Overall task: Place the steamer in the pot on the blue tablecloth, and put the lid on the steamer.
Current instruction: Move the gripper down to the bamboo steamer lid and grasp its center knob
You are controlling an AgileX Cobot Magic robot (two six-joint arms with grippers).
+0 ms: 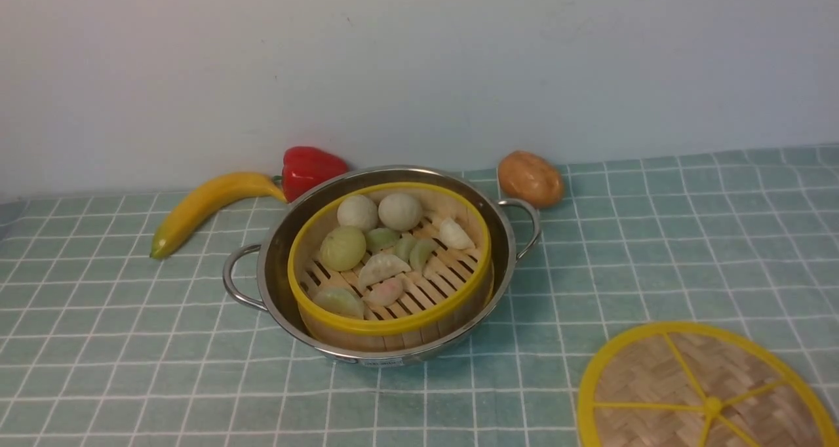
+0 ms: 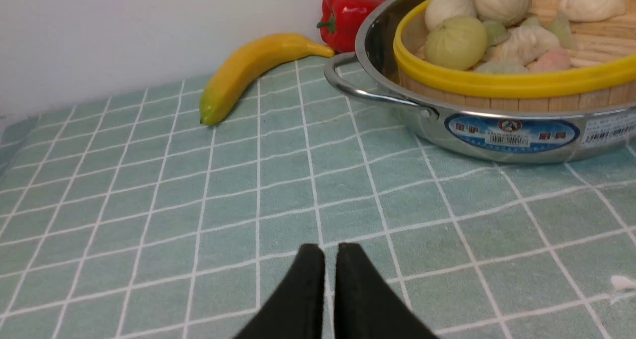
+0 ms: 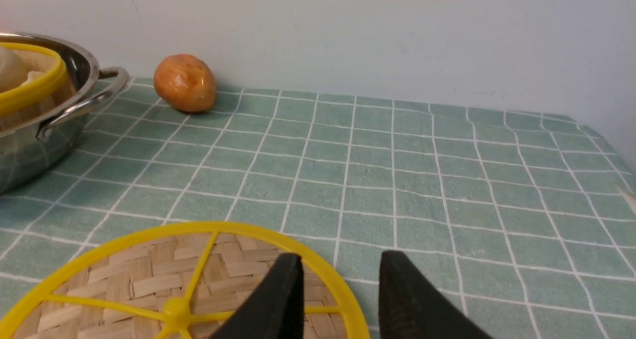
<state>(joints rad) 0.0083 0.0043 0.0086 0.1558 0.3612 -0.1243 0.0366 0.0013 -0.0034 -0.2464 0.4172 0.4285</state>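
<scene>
Yellow is curving away as a banana at ten o'clock of the steel pot, while the left gripper is holding its tips nearly together, gripping nothing. The steamer is already sitting inside the pot. The lid is lying flat at four o'clock of the pot, its round shape offering no long axis; the right gripper, jaws partly open and empty, is waiting nearer. Bare cloth is separating pot and lid, probably leaving room for lifting across.
</scene>
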